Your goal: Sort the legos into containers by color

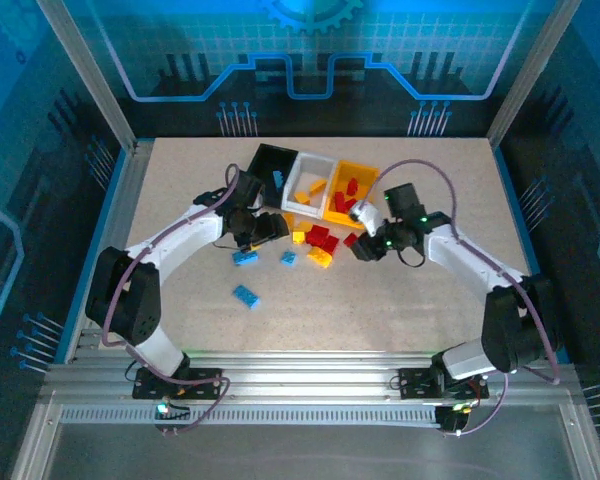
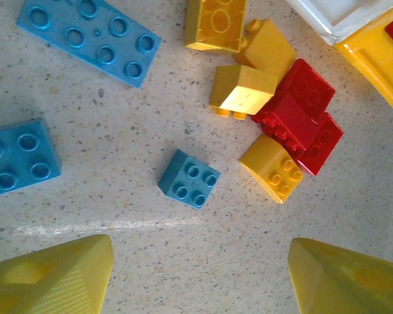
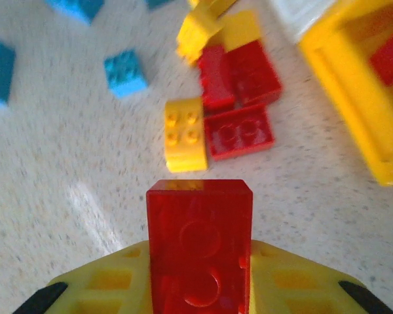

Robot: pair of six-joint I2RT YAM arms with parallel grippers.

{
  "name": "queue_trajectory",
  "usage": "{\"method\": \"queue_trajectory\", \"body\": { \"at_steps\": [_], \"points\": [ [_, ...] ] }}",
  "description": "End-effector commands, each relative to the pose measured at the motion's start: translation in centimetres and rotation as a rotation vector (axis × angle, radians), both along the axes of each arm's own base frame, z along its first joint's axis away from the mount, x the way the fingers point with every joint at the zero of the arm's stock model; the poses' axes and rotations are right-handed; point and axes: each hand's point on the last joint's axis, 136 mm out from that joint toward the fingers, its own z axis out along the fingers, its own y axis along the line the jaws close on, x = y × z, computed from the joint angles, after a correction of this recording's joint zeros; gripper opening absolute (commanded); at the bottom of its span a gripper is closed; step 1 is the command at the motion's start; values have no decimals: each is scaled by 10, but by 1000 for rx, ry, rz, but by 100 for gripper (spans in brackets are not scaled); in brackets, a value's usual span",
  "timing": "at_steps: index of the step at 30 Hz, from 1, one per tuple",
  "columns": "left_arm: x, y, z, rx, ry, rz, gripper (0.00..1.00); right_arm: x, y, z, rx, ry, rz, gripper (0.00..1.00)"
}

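- Red brick (image 3: 200,242) gripped by R gripper (image 1: 368,246), jaws clamped on it, nr yellow bin (image 1: 352,167).
- L gripper (image 2: 200,271) released, fingers wide apart, over small blue brick (image 2: 189,178) on table (image 1: 410,300).
- Red/yellow pile (image 2: 295,118) just beside bins; big blue bricks (image 2: 92,36) further left.
- Black bin (image 1: 270,160), white bin (image 1: 315,157), yellow bin joined in a row. Reds in yellow bin, yellows in white.

You're working in what looks like a robotics lab cell, not a home or shop. Aluminium frame posts (image 1: 80,75) box in a speckled tabletop (image 1: 400,310). The wall panels (image 1: 180,40) carry blue circuit-line graphics and a gear emblem (image 1: 310,10); glass or plastic, you can't tell. The left arm (image 1: 170,245) and right arm (image 1: 470,262) are bolted to slotted aluminium rails (image 1: 310,385) at the near edge.
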Motion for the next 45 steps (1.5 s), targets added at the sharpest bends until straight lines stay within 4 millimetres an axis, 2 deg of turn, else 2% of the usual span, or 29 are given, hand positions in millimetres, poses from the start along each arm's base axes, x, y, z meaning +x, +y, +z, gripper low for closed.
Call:
{"method": "queue_trajectory", "body": {
  "at_steps": [1, 6, 12, 18, 23, 27, 29, 32, 37, 41, 45],
  "points": [
    [-1, -4, -1, -52, 16, 18, 72, 26, -2, 36, 224, 34, -174, 32],
    [-3, -6, -4, -68, 28, 25, 72, 79, -18, 54, 364, 137, -393, 34],
    [-13, 0, -6, -51, 33, 27, 73, 136, -14, 55, 432, 222, -482, 34],
    [-27, 13, -3, -11, 17, 34, 73, 179, -16, 25, 400, 260, -542, 34],
    [-38, 25, -2, 23, 13, 38, 74, 199, -14, 5, 378, 287, -556, 35],
    [-41, 30, -1, 30, 6, 51, 74, 202, -15, -8, 348, 315, -564, 37],
    [-41, 31, 1, 31, 2, 51, 74, 202, -15, -9, 342, 309, -557, 40],
    [-38, 32, 6, 39, -6, 47, 74, 199, -12, -4, 320, 277, -532, 54],
    [-35, 34, 15, 56, -14, 31, 75, 189, -11, 11, 297, 212, -489, 65],
    [-38, 36, 17, 68, -6, 23, 75, 171, -4, 30, 276, 152, -426, 67],
    [-44, 40, 20, 59, -18, 21, 76, 134, 15, 52, 156, 43, -278, 67]
  ]
}}
